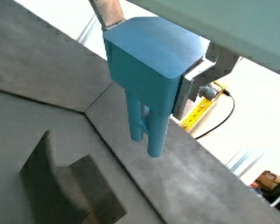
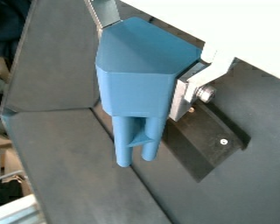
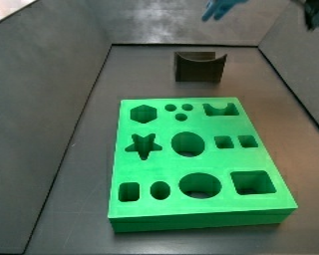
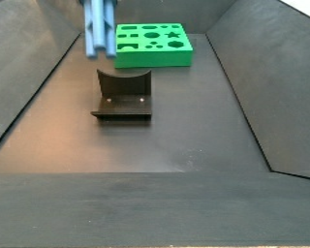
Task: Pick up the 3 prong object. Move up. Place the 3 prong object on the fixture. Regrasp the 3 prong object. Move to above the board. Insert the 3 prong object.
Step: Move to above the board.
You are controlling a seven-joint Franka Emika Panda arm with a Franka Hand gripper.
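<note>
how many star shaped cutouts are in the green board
1, on the board along one long edge, between the hexagon and a square hole. None seem hidden. The gripper holds the 3 prong object high above the fixture.

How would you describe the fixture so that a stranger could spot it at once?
Start at the green board on the dark floor. Just beyond its far edge stands the fixture, below the gripper holding the blue peg. It alone is dark brown, notched on top.
</note>
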